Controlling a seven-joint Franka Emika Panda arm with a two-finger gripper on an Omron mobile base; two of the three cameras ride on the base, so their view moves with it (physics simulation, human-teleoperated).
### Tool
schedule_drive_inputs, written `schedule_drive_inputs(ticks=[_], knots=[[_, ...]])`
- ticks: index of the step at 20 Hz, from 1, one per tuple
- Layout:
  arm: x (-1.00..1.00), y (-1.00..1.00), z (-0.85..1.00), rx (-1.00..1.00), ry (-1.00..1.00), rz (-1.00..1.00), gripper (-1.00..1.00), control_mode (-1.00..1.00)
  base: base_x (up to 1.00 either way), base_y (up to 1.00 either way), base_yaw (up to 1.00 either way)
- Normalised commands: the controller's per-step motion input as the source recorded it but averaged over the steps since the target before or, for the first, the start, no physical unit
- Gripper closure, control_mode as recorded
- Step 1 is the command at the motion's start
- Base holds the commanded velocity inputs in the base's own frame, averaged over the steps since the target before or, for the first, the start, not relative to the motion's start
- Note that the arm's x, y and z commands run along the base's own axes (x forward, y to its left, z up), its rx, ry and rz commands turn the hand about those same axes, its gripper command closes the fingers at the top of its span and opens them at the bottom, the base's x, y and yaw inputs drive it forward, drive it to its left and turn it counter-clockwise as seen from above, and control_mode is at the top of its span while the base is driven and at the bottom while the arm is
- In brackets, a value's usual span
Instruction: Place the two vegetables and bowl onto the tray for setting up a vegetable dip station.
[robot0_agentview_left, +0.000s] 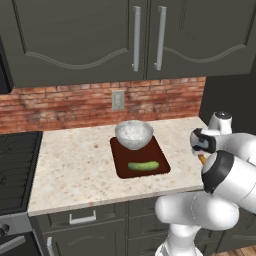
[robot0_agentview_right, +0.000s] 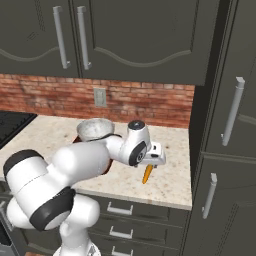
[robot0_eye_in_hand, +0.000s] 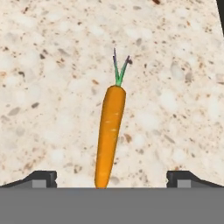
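Note:
The thin orange carrot (robot0_eye_in_hand: 109, 135) lies on the speckled counter, its green stem pointing away from the hand. My gripper (robot0_eye_in_hand: 112, 178) hovers right above it, open, with one fingertip (robot0_eye_in_hand: 41, 178) wide on each side and neither touching it. From the right base, the carrot (robot0_agentview_right: 147, 174) shows just under the gripper (robot0_agentview_right: 151, 164) near the counter's right end. The dark reddish-brown tray (robot0_agentview_left: 120, 167) sits mid-counter. On it are the grey-white bowl (robot0_agentview_left: 133, 134) at the back and the green cucumber (robot0_agentview_left: 143, 165) at the front. A sliver of carrot (robot0_agentview_left: 201, 159) peeks out beside my arm.
A black stove (robot0_agentview_left: 15, 170) borders the counter on the left. A tall dark cabinet (robot0_agentview_right: 225, 150) stands close to the carrot on the right. Upper cabinets hang above, and the brick wall behind has an outlet (robot0_agentview_left: 118, 100).

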Motion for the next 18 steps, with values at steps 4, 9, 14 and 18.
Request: schedule_drive_inputs(ticks=[4, 9, 14, 18], knots=[[0.33, 0.0, -0.24, 0.02, 0.0, 0.0, -1.0, -1.0, 0.0, 0.0, 0.0], [0.26, 0.0, -0.28, 0.0, 0.0, 0.0, -1.0, -1.0, 0.0, 0.0, 0.0], [0.21, -0.02, -0.28, 0.01, 0.0, 0.0, -1.0, -1.0, 0.0, 0.0, 0.0], [0.14, -0.18, -0.19, 0.04, 0.0, 0.0, -1.0, -1.0, 0.0, 0.0, 0.0]])
